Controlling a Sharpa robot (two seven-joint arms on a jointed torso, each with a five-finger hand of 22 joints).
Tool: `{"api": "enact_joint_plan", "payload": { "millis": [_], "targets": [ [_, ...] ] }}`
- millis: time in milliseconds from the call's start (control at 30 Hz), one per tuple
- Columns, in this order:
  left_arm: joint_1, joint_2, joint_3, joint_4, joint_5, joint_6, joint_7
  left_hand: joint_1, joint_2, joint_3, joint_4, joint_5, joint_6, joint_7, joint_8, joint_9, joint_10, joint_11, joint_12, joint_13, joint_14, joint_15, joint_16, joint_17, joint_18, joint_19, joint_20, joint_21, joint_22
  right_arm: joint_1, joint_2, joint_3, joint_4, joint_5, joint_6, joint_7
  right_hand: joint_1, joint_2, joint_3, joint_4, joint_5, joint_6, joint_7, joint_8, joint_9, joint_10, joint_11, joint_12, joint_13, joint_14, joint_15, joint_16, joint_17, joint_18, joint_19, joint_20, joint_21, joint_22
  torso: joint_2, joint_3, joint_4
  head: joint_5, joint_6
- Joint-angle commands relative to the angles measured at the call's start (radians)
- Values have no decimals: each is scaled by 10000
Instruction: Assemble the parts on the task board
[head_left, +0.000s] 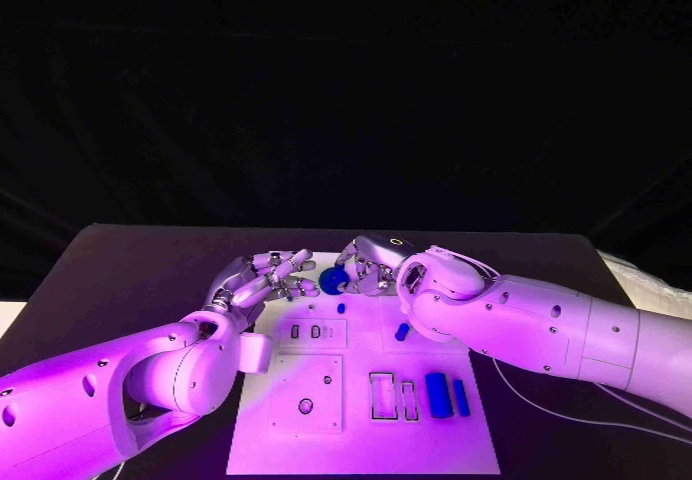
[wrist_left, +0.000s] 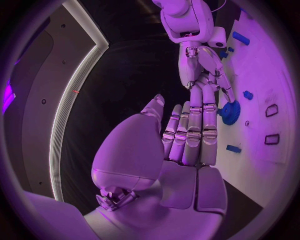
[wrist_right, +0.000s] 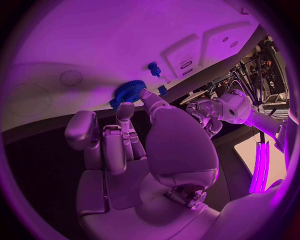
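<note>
**Gear at the far edge, most parts not yet placed**

Head view shows the white task board (head_left: 361, 400) in the middle of the black table (head_left: 130, 270), with both hands meeting at its far edge. The right hand (head_left: 372, 268) is letting go of a round blue gear (head_left: 335, 280) at its fingertips; in the right wrist view the gear (wrist_right: 128, 92) sits at the board's edge, touching or just above it, I cannot tell which. The left hand (head_left: 274, 275) holds nothing, its fingers stretched out and apart, just beside the gear.

As I judge it, the task is at an early stage. Two long blue pieces (head_left: 447, 395) lie loose on the near right part of the board, beside empty rectangular slots (head_left: 392, 395). A small blue peg (wrist_right: 154, 68) seems to stand in the board near the gear. The gear is not yet seated, and the loose pieces remain to be placed.
</note>
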Motion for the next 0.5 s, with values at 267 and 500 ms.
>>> {"api": "enact_joint_plan", "payload": {
  "millis": [267, 500],
  "targets": [
    [7, -54, 6, 14, -43, 210, 40, 94, 18, -10, -65, 62, 6, 43, -55, -11, -4, 38, -51, -1, -79, -13, 61, 14, 1, -98, -3, 44, 13, 38, -1493, 104, 1067, 1140, -616, 1085, 147, 180, -47, -77, 76, 191, -35, 79, 28, 258, -13, 389, 343, 660, 16, 73, 569, -107, 130, -32, 141, 151, -20, 7, -54, 26, 13],
    [7, -118, 6, 22, -45, 225, 41, 94, 18, -6, -68, 61, 4, 44, -58, -12, -7, 39, -54, -2, -87, -11, 59, 22, 0, -106, -3, 49, 16, 78, -2760, 127, 1263, 2404, -385, 2740, 576, 176, 16, -378, 87, 240, -45, 45, 12, 323, -35, 611, 564, 680, -8, 122, 678, -127, 173, -63, 199, 248, -23, 45, -130, -27, 53]
  ]
}}
